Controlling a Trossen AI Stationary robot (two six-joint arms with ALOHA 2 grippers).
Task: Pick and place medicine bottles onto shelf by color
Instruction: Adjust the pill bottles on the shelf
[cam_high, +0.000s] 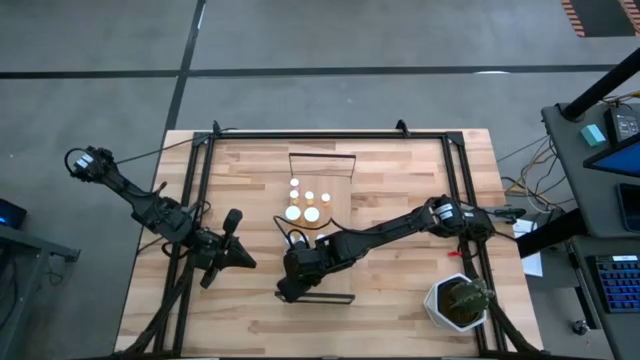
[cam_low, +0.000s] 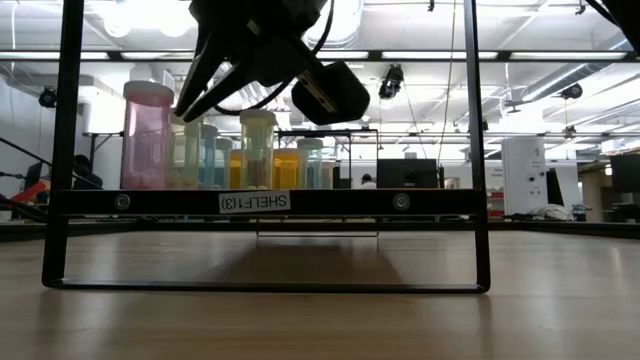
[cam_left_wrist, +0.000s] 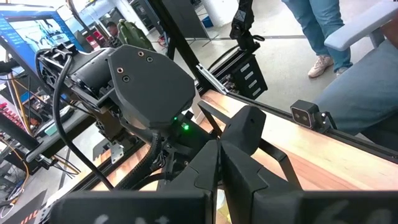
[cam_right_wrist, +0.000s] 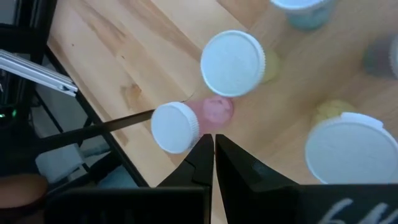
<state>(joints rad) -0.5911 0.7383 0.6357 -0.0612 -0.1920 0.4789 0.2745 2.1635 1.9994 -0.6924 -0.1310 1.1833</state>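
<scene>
Your right gripper (cam_high: 290, 291) is clenched with nothing in it, hanging over the shelf (cam_high: 322, 165) near its front rail. The bottles (cam_high: 303, 197) sit clustered mid-shelf, just beyond it. Your left gripper (cam_high: 247, 262) is shut too, parked left of the shelf.

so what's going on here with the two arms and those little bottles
Both arms are over a wooden table, where white-capped medicine bottles stand grouped near the middle. The right gripper hangs shut just on the near side of the bottles, above a dark metal frame, and holds nothing; its wrist camera looks down on a pink bottle and other white caps. The left gripper waits shut and empty at the table's left. A potted plant sits at the near right corner.
</scene>
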